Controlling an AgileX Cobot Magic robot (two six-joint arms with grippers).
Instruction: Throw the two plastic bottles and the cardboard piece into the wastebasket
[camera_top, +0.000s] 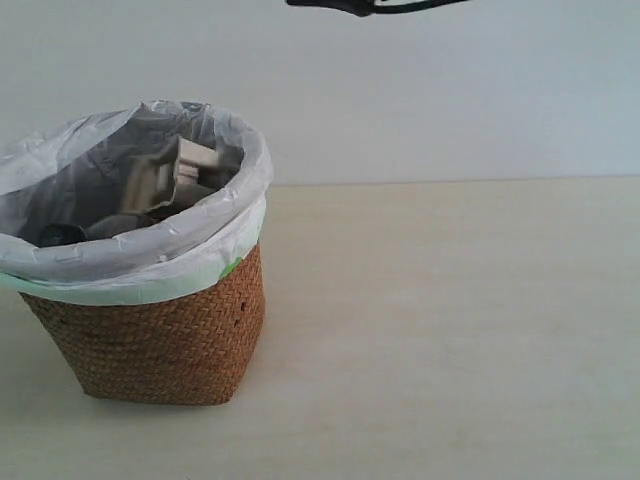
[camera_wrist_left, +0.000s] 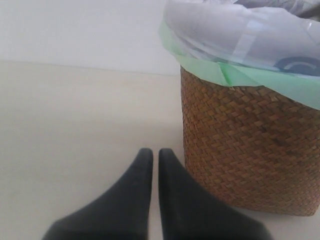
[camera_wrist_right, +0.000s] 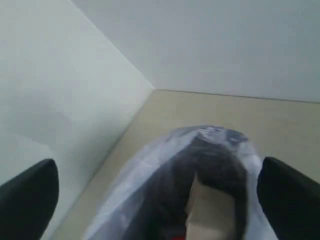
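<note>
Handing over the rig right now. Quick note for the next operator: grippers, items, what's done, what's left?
The left gripper is shut and empty, low beside the basket.
The right gripper is open and empty, above the basket's opening.
The cardboard is inside the basket. A black cap shows in there too, so the small bottle looks to be in. The big bottle can't be made out in any view.
No job item shows on the table.
Done: probably all three. Left: confirm the big bottle is in.
</note>
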